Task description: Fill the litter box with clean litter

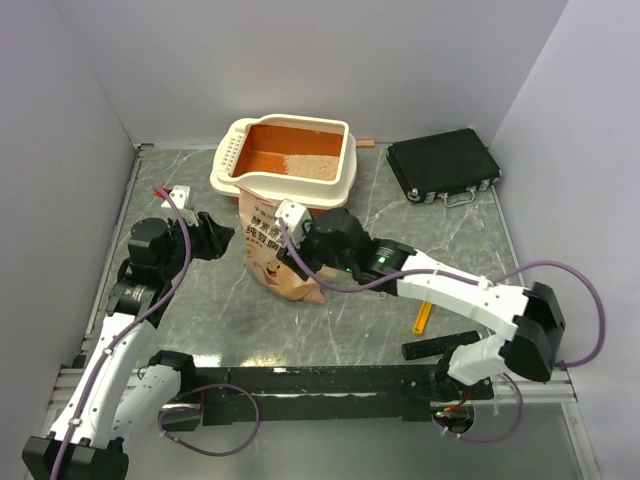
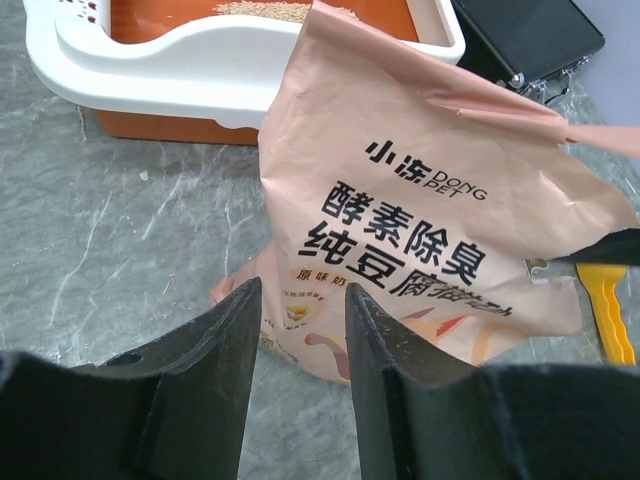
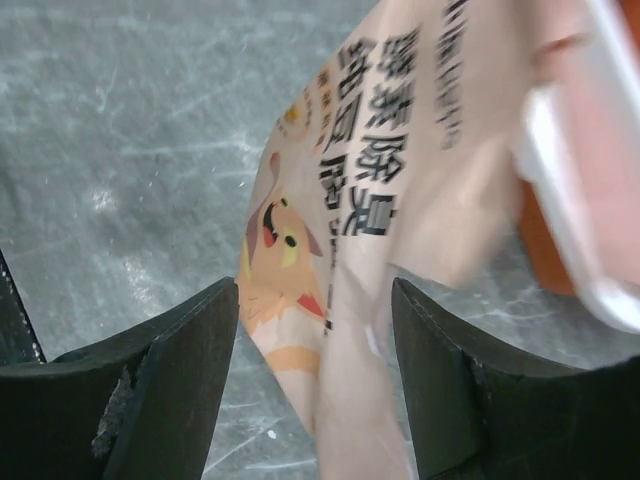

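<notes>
The litter box (image 1: 226,168) stands at the back centre, orange with a cream rim (image 2: 180,60); a blurred bit of that rim (image 3: 590,200) edges the right wrist view. A patch of clean litter (image 1: 312,167) lies in its right half (image 2: 265,10). In front of the box lies the crumpled tan paper bag (image 1: 268,255) with dark print (image 2: 420,200). My right gripper (image 1: 300,262) is open, its jaws (image 3: 315,290) straddling a fold of the bag (image 3: 400,150) with gaps on both sides. My left gripper (image 1: 215,235) is open and empty (image 2: 302,290), just left of the bag.
A black flat case (image 1: 443,163) lies at the back right, also in the left wrist view (image 2: 525,35). A small yellow scoop (image 1: 424,316) rests on the table under the right arm, right of the bag (image 2: 607,310). Grey walls close in three sides.
</notes>
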Controlling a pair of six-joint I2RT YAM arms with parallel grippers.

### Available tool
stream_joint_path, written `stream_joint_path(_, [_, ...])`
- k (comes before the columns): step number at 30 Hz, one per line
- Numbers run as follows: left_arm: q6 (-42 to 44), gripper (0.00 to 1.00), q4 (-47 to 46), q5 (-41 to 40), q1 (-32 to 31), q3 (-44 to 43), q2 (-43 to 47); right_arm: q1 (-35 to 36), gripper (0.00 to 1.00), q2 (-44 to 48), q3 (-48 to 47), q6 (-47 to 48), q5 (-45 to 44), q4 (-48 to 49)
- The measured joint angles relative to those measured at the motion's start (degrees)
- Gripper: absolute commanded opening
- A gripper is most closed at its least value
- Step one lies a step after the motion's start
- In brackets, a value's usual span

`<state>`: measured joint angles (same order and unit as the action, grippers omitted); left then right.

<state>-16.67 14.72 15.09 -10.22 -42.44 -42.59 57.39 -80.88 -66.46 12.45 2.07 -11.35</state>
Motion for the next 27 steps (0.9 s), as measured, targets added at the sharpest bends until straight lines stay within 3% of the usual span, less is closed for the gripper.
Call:
stream_joint_path(3, [-0.02,0.44,0.02,0.0,0.0,0.0,0.0,-0.04,0.71,3.52,-1.07,0.35,-2.32,-1.25])
stream_joint_path(5, [-0.02,0.44,0.02,0.0,0.0,0.0,-0.04,-0.61,0.64,5.79,-1.62,0.55,-4.11,-1.84])
stream_joint_path(6, [-0.02,0.44,0.04,0.0,0.0,0.0,-0.07,-1.09,0.41,6.86,-1.66,0.63,-4.63,-2.29])
stream_joint_path(7, [-0.02,0.44,0.04,0.0,0.0,0.0,-0.15,-1.86,0.28,7.85,-1.64,0.59,-4.79,-2.84])
stream_joint_path(9, [-0.02,0.44,0.04,0.0,0.0,0.0,-0.33,-4.63,0.05,9.79,-1.14,0.26,-3.87,-3.43])
stream_joint_path(10, [-0.02,0.44,0.04,0.0,0.0,0.0,-0.42,-6.56,0.0,10.88,-0.48,-0.33,-3.08,-3.54])
stream_joint_path(16, [-0.02,0.44,0.2,0.02,0.0,0.0,-0.92,-16.06,0.0,13.94,4.59,-3.32,1.36,-3.76])
stream_joint_path(27, [-0.02,0.45,0.22,0.0,0.0,0.0,-1.18,-16.87,0.0,6.6,5.42,-8.13,17.59,0.83])
